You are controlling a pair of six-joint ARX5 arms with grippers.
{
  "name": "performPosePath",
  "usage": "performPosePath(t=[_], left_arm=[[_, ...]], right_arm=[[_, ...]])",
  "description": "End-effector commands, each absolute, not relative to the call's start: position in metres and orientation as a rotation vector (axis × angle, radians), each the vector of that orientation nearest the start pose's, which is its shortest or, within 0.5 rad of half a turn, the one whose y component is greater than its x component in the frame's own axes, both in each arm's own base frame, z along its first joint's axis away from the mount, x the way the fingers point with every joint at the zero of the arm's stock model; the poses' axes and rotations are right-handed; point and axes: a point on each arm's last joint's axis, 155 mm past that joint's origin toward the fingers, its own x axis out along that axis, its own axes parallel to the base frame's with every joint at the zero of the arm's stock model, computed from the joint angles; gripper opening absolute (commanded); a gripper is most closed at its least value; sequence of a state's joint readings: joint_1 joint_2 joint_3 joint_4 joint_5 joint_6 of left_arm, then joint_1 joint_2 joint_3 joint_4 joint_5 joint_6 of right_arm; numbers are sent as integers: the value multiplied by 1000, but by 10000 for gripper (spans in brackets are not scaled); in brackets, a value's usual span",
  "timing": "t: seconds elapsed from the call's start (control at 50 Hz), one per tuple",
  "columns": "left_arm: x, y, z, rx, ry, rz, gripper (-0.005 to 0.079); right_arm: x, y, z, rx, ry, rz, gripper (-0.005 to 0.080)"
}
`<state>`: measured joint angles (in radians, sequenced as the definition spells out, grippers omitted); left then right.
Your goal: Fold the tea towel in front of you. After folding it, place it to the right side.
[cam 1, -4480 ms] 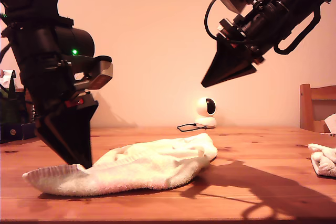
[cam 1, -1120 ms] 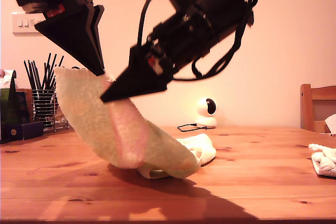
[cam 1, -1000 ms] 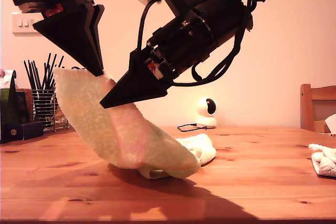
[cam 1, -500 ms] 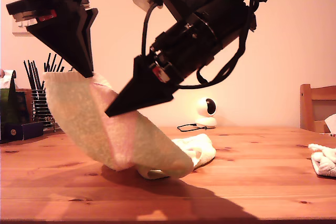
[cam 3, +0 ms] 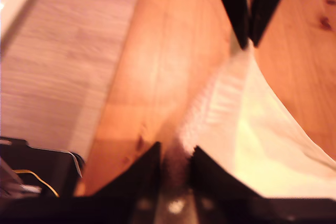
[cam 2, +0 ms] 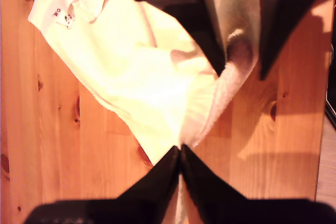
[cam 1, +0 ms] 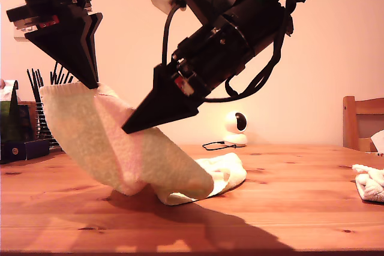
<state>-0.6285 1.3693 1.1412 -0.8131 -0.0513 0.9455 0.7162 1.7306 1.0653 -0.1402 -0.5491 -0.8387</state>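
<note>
The cream tea towel (cam 1: 120, 142) is lifted by one end, while its other end rests bunched on the wooden table (cam 1: 288, 202). My first gripper (cam 1: 91, 84), at the exterior view's left, points straight down and is shut on the towel's raised corner. That pinch shows in the first wrist view (cam 2: 180, 153), with the towel (cam 2: 142, 77) spread below. My second gripper (cam 1: 127, 130) slants down from the exterior view's right and is open around the towel's edge a little lower. In the second wrist view its open fingers (cam 3: 176, 158) straddle the towel (cam 3: 252, 124), with my first gripper (cam 3: 247, 43) beyond.
A second white cloth (cam 1: 369, 183) lies at the exterior view's right edge, below a wooden chair back (cam 1: 360, 121). A small white camera (cam 1: 235, 129) and a black cable (cam 1: 217, 145) sit at the table's back. A dark box (cam 1: 18, 148) stands at the exterior view's left.
The towel lay flat 4.5 s ago; now only my first gripper holds it raised. Over the last second my first gripper drew its corner toward the exterior view's left, stretching the cloth.
</note>
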Motion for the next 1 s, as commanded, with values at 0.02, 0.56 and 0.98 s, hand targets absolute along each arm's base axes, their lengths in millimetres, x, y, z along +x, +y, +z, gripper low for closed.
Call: performPosePath(t=[0.02, 0.56, 0.98], left_arm=[[286, -195, 150, 1171, 679, -966, -21], [308, -187, 160, 850, 708, -898, 33], [295, -205, 169, 513, 749, -989, 397]], right_arm=[[284, 363, 88, -796, 323, 1422, -13], [350, 349, 130, -908, 288, 1112, -12], [349, 349, 131, -900, 300, 1115, -12]])
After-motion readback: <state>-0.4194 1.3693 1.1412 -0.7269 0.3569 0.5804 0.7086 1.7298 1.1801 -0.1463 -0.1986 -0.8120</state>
